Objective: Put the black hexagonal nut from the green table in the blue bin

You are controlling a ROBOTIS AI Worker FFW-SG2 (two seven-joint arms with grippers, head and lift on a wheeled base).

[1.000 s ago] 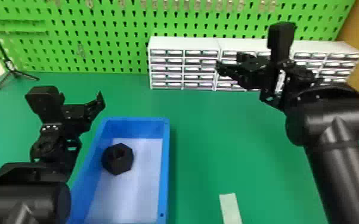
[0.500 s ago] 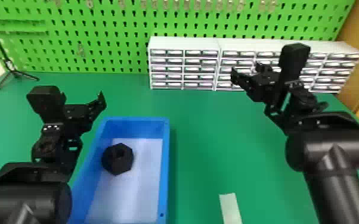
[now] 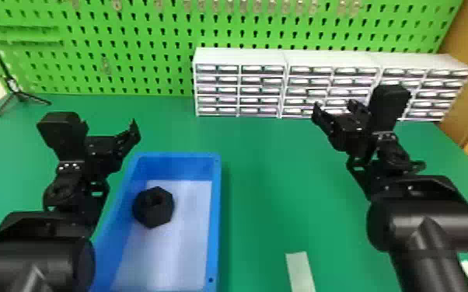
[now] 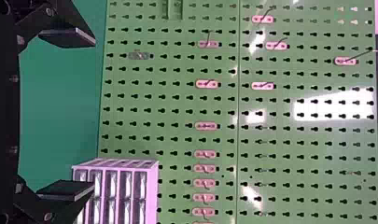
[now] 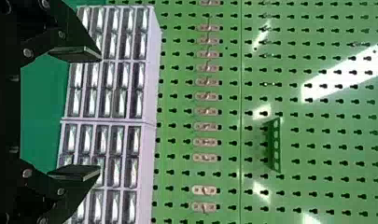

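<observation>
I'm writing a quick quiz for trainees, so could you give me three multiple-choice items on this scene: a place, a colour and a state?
1. Where is the black nut?
A. On the bare table
B. In the blue bin
C. On the drawers

2. What colour is the pegboard?
A. Green
B. Red
C. White

3. How are the left gripper's jaws?
A. Shut
B. Clamped on the nut
C. Apart and empty

1 B: it lies inside the bin's walls.
2 A: the holed board is green.
3 C: a gap separates them, holding nothing.
</observation>
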